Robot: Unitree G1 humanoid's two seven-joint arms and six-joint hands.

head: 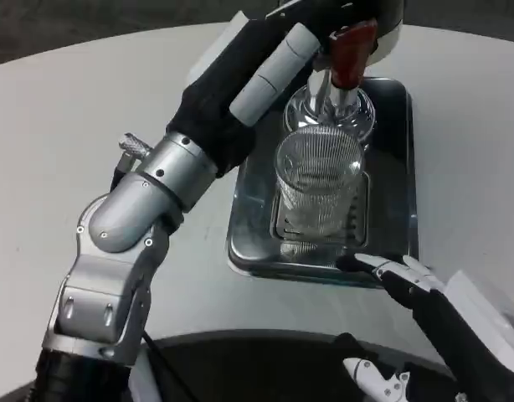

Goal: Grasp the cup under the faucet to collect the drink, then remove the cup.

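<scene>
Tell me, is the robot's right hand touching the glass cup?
Apart. The head view shows the right hand at the tray's front edge, with tray showing between it and the cup.

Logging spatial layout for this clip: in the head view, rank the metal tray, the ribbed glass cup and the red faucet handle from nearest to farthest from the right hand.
1. Metal tray: its front rim lies just ahead of the right hand's fingertips.
2. Ribbed glass cup: mid-tray, on the grate.
3. Red faucet handle: at the tray's far end, above the cup.

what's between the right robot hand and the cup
In the head view, the near rim of the metal tray and part of the slotted drip grate separate the right robot hand from the ribbed glass cup; nothing else lies there.
</scene>
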